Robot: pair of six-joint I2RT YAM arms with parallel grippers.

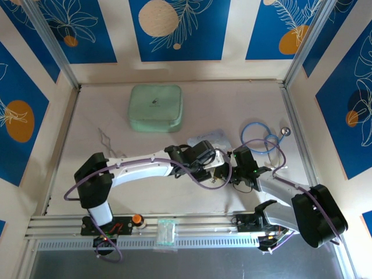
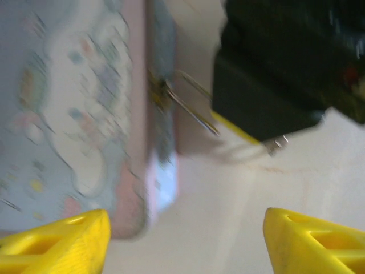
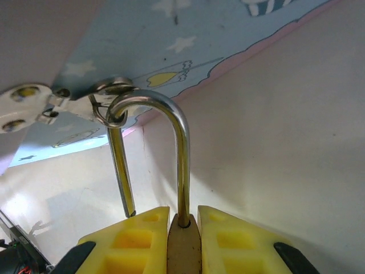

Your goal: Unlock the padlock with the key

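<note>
Tightly, the right claw [image 3: 183, 220] clamps the padlock [image 3: 183, 251] by its brass body, shackle [image 3: 181, 142] threaded through the hasp [image 3: 114, 94] on the tin [image 3: 228, 40]; the left claw [image 2: 185, 225] hangs apart and empty near the tin. Any pull likely drags the tin, twisting the lock off-line.

Left arm [image 1: 142, 165] and right arm [image 1: 282, 190]: white tubular links joined by rounded black joint housings, each on a black base; a thin purple cable [image 1: 65, 192] loops along each; a small green light [image 1: 254, 172] shows on the right arm's black wrist section. Left gripper [image 2: 185, 217] and right gripper [image 3: 182, 214]: yellow moulded fingers [image 3: 137, 240] with hollow ribbed pockets; black bodies sit behind them.
</note>
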